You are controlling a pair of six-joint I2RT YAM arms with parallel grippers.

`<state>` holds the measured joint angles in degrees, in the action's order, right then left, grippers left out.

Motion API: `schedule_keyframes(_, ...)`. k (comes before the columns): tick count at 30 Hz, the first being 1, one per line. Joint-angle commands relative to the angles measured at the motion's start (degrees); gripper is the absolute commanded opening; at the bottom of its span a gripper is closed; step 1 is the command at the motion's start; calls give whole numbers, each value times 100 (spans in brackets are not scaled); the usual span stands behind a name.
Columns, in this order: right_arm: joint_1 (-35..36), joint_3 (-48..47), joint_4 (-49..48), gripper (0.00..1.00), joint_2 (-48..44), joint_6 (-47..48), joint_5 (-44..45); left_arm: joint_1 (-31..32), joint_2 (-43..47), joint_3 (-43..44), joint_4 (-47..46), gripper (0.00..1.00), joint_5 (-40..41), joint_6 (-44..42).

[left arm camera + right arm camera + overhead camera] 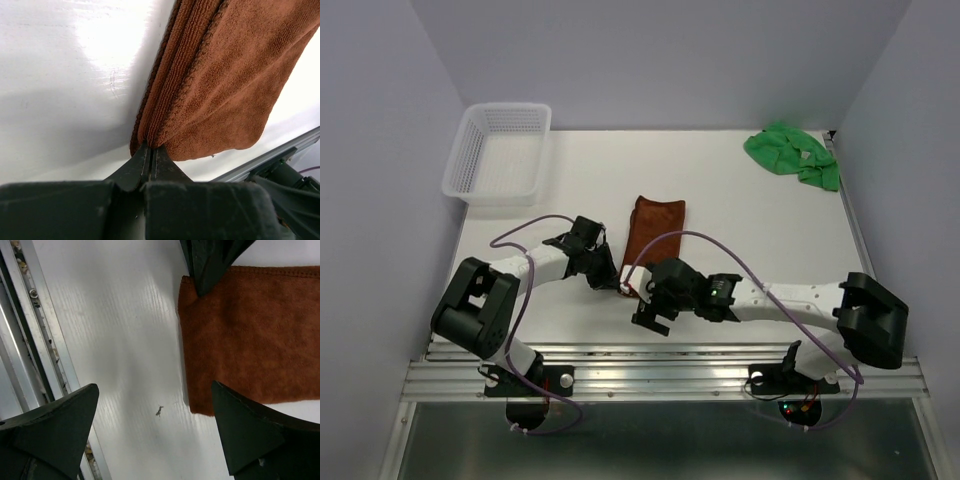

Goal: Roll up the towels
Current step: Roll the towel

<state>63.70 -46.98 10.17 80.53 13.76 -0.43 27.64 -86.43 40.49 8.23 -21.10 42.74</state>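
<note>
At counter (740,230) centre, brown towel (655,235) lies folded flat. Your left gripper (151,149) clamps its near corner, likely to anchor and start roll. Your right gripper (155,389), spread wide and holding nothing, hovers by other near corner. Green towel (790,152) waits crumpled, far right.

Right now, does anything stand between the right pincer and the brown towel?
Nothing visible does. The open right pincer hangs at a near corner of the brown towel, over bare table and a tiny speck. The left pincer is shut on the other near corner.
</note>
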Motion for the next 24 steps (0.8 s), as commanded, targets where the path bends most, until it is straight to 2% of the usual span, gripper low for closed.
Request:
schedule_keyframes(1, 37, -338, -604, 98, 437, 443, 16, -48, -102, 214, 390, 0, -324, -354)
schedule_keyframes(6, 37, -321, -718, 87, 990, 628, 840, -74, -111, 293, 495, 0, -395, -407)
schedule_keyframes(10, 37, -250, -955, 81, 1175, 637, 948, -101, -119, 319, 557, 0, -368, -424)
schedule_keyframes(12, 37, -189, -956, 75, 1254, 611, 983, -101, -76, 284, 557, 0, -368, -407)
schedule_keyframes(14, 37, -145, -956, 58, 1281, 593, 948, -101, -41, 275, 574, 0, -368, -416)
schedule_keyframes(17, 37, -92, -965, 42, 1281, 566, 957, -127, -5, 319, 627, 0, -368, -433)
schedule_keyframes(18, 37, -74, -1139, 40, 1281, 558, 1044, -136, 30, 345, 636, 0, -394, -433)
schedule_keyframes(23, 37, -100, -1132, 17, 1185, 444, 966, -145, 127, 424, 715, 0, -491, -477)
schedule_keyframes(24, 37, -127, -1132, 15, 1149, 374, 844, -145, 153, 459, 733, 4, -491, -477)
